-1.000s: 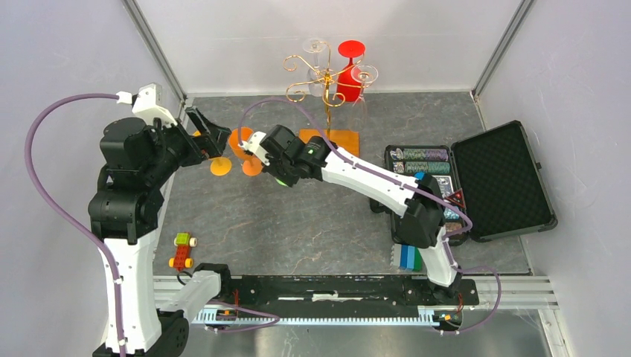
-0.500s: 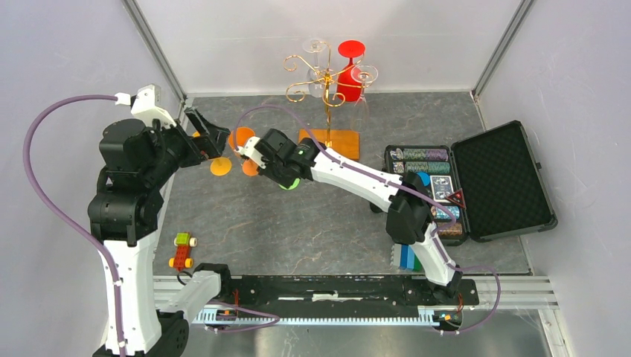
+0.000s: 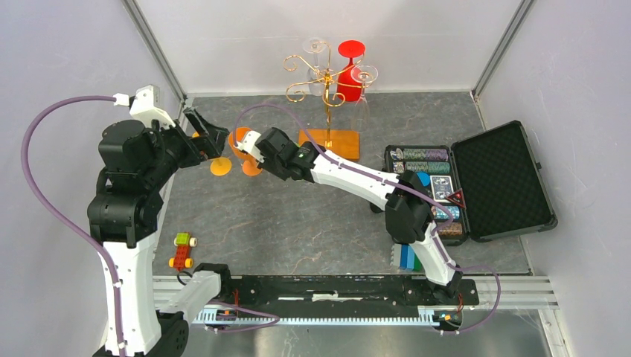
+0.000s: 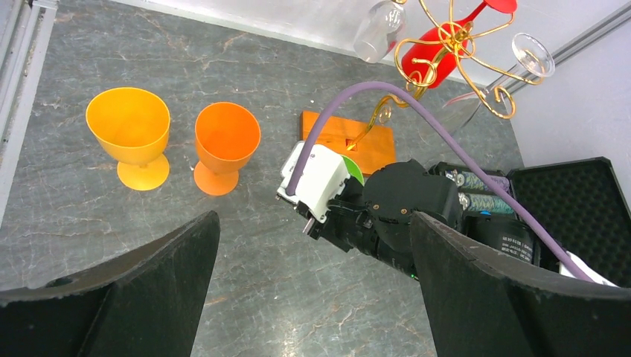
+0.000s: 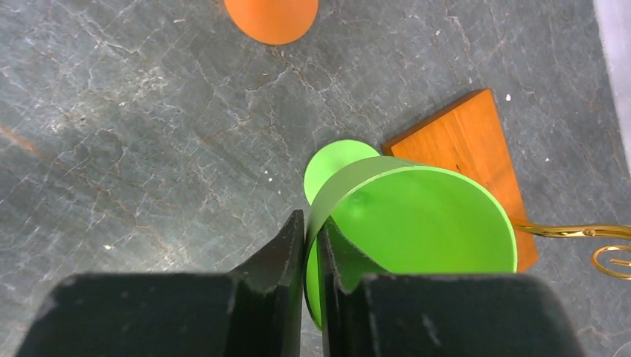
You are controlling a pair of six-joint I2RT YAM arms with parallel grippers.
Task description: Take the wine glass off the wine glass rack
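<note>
The wine glass rack (image 3: 327, 104) stands at the back on its orange-brown base (image 3: 335, 141). A red glass (image 3: 350, 74) and clear glasses (image 3: 315, 46) hang upside down from its gold scroll arms (image 4: 446, 44). My right gripper (image 5: 311, 223) is shut on the rim of a green wine glass (image 5: 417, 216), one finger inside the bowl and one outside. The glass hangs upright, its foot beside the rack base (image 5: 465, 141). My left gripper (image 3: 212, 137) is open at the left, empty, near two orange glasses (image 4: 128, 123) (image 4: 227, 134) that stand on the table.
An open black case (image 3: 506, 178) with poker chips lies at the right. A small toy car (image 3: 181, 251) sits near the left arm's base, and a blue block (image 3: 409, 256) by the right arm's base. White walls close the back and sides.
My right arm has swung a little back towards the rack base, carrying the green glass. The left arm has barely moved.
</note>
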